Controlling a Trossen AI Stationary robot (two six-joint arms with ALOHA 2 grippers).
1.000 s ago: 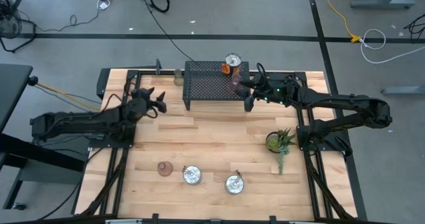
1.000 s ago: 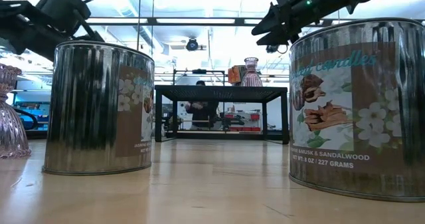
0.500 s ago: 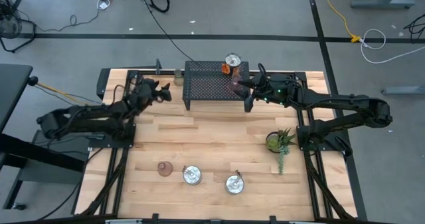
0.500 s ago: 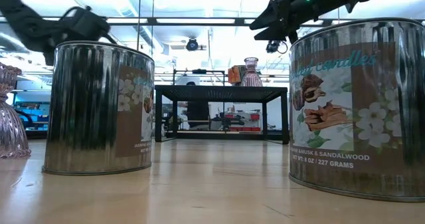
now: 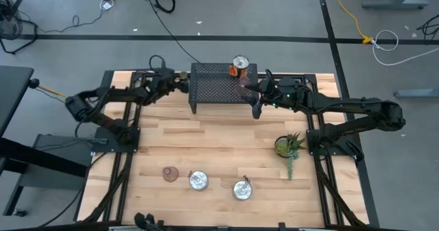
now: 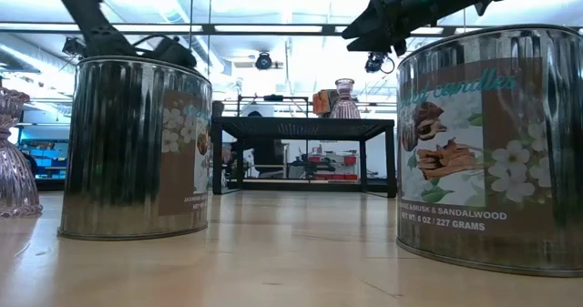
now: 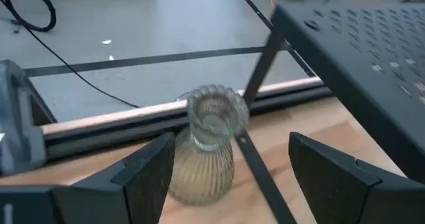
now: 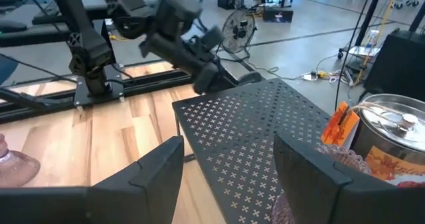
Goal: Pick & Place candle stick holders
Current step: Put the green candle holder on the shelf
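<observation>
Reaching toward 2 o'clock, my left gripper stands wide open and empty, the upright pale green holder dead ahead between its fingers. My right gripper, also open and empty, waits over the black rack.

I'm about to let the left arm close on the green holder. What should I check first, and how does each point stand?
1. Left tool open: ok.
2. Pale green candle stick holder upright on the table, between the fingers' line: ok.
3. Black perforated rack leg close beside the holder: not ok, tight.
4. Fingers level with the holder's body: cannot tell.
5. Right tool away at the rack's other end: ok.
</observation>
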